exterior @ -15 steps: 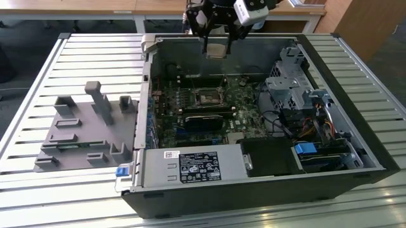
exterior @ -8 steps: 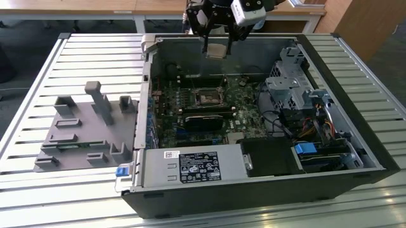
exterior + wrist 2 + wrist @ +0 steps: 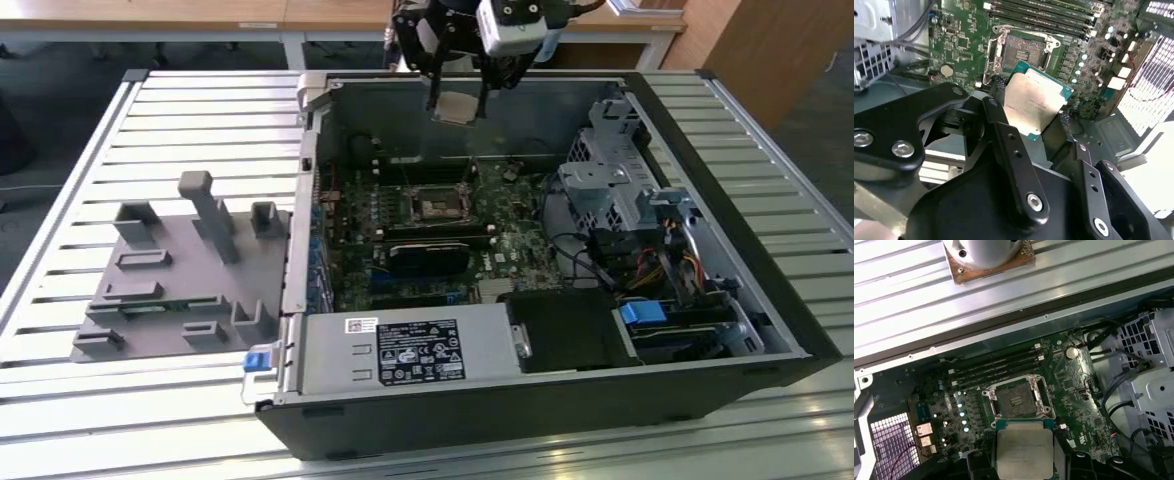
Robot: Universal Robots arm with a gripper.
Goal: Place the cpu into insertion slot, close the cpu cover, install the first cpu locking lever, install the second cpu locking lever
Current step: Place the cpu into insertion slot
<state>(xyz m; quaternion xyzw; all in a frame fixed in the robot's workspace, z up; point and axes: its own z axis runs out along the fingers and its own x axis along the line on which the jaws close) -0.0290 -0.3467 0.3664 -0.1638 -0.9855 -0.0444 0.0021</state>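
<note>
At the exterior view's left, a grey fixture (image 3: 174,270) lies on the slatted bench (image 3: 80,130), well apart from where I work. I judge its holders are there to keep parts outside the case (image 3: 467,425). The case lies on its side with the panel off, so the green board (image 3: 514,235) faces up at me. Near the board's middle is the slot (image 3: 434,205). Its dark centre is bare inside the silver rim, which I judge leaves it ready for the chip. The cover stands open beside that rim.

Above the case, my gripper (image 3: 457,98) hangs with the cpu (image 3: 455,110) pinched between its 2 fingers. In both wrist views the fingers (image 3: 999,117) press on opposite edges of the chip, closed only to its width, and the metal top faces the cameras. I judge this grip keeps the underside contacts untouched and turned down toward the slot. The cpu is in the air, apart from the board. The slot shows past its edge, beside the memory slots (image 3: 999,367). Nothing is seated yet.

At the exterior view's right, the drive cage (image 3: 607,190) and its cables crowd the board. I judge that is why I hang high over the case and not low among them.
</note>
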